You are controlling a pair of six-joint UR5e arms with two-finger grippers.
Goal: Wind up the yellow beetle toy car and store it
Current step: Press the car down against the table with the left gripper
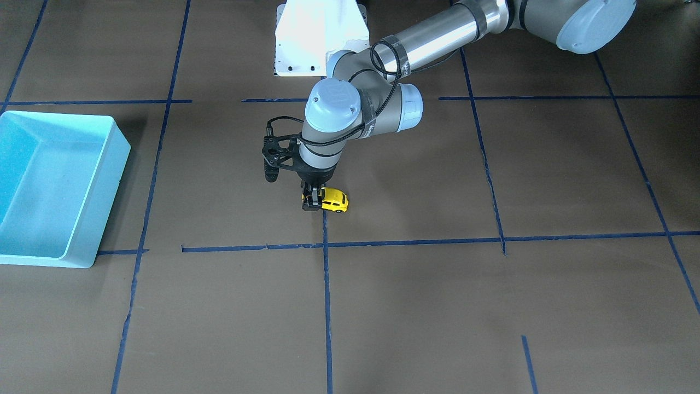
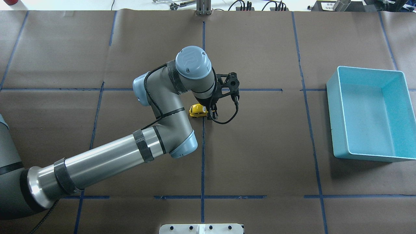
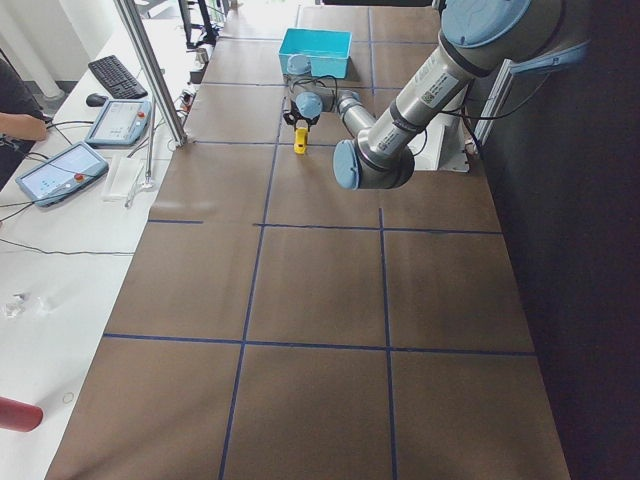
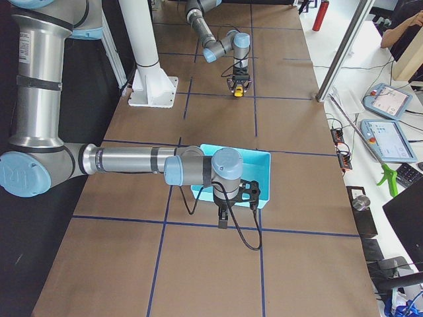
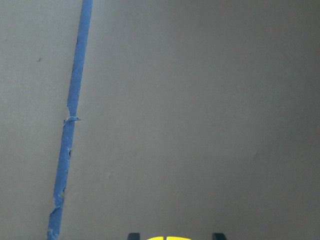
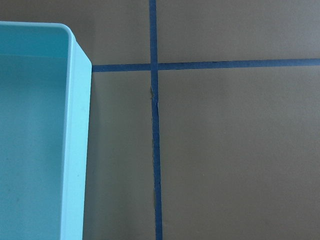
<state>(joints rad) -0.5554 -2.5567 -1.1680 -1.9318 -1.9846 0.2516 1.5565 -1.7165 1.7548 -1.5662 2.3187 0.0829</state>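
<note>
Centre of the front-facing view: left gripper [image 1: 311, 201] down at table level, fingers clamped on one end of the yellow beetle toy car [image 1: 334, 200], wheels apparently on the brown table [image 1: 415, 306]. The wrist view gives only a yellow sliver between two dark fingertips [image 5: 133, 236]. The hold is short and off-centre, so the car could yaw or pop free if dragged back to wind it. The wheels may skid on the paper or snag the blue tape line [image 1: 324, 230] just beside. Far left edge: turquoise bin [image 1: 104, 208], well apart. On that long carry a loose hold could drop the car. Right gripper [image 4: 223, 223] hangs by the bin; fingers apart or together, cannot tell.
</note>
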